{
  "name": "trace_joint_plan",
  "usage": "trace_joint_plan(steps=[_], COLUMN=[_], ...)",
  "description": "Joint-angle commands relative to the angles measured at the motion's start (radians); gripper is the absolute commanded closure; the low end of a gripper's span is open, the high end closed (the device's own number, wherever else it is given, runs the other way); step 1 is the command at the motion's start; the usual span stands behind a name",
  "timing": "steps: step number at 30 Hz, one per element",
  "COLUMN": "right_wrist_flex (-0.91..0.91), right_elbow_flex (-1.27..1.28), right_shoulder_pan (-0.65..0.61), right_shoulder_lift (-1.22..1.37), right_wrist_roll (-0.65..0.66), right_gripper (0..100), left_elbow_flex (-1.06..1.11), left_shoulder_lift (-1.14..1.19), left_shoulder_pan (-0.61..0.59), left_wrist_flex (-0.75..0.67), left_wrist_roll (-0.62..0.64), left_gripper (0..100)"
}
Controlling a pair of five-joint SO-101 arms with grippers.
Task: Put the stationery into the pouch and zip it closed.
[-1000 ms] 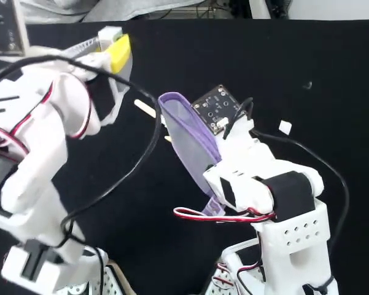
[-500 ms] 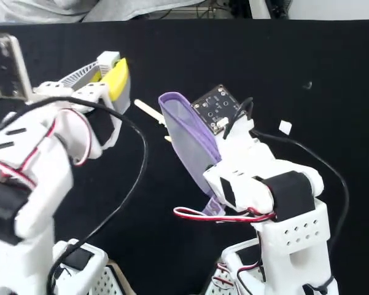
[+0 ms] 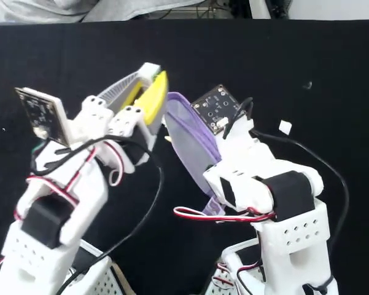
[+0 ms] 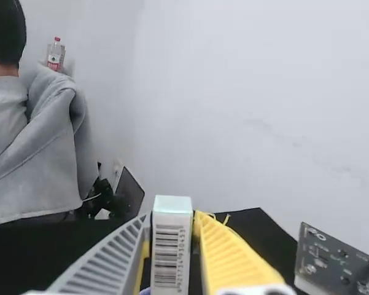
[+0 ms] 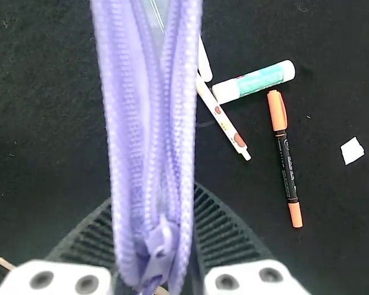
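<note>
- The left gripper [image 3: 152, 81], jaws pinching a white barcoded block [image 4: 170, 249], has swung in over the last second from well apart; it now hangs just beside the mouth of the pouch [image 3: 187, 132].
- The right gripper [image 5: 155, 246] has not shifted; its jaws clamp the pouch's zipper end, holding it raised off the table [image 3: 307, 55] with the zip undone.
- The block looks nearly lined up for dropping in; the glue stick [image 5: 253, 82], orange marker [image 5: 283, 157] and pen [image 5: 221, 120] lie on the table, yet to be packed.
</note>
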Motion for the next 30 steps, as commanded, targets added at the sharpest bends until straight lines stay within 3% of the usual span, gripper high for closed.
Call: trace_joint_plan(steps=[1,5,9,18,30], right_wrist_flex=[-0.009,-0.009,-0.006,-0.005,-0.005], right_elbow_flex=[0.031,0.031,0.031,0.033,0.031], right_shoulder_pan=[-0.009,-0.009,-0.009,-0.04,-0.061], right_shoulder_lift=[0.013,0.013,0.007,0.007,0.007], right_wrist_roll=[0.006,0.006,0.009,0.009,0.006], right_gripper=[98.8,98.8,98.8,98.8,98.8], left_elbow_flex=[0.088,0.194,0.225,0.209,0.367], left_shoulder_lift=[-0.014,-0.014,-0.005,-0.029,-0.077], left_shoulder_pan=[0.008,0.008,0.007,0.039,0.088], left_wrist_flex=[-0.209,-0.371,-0.445,-0.451,-0.446], left_wrist_roll=[0.009,0.006,0.005,0.002,-0.032], left_gripper=[97,97,97,97,97])
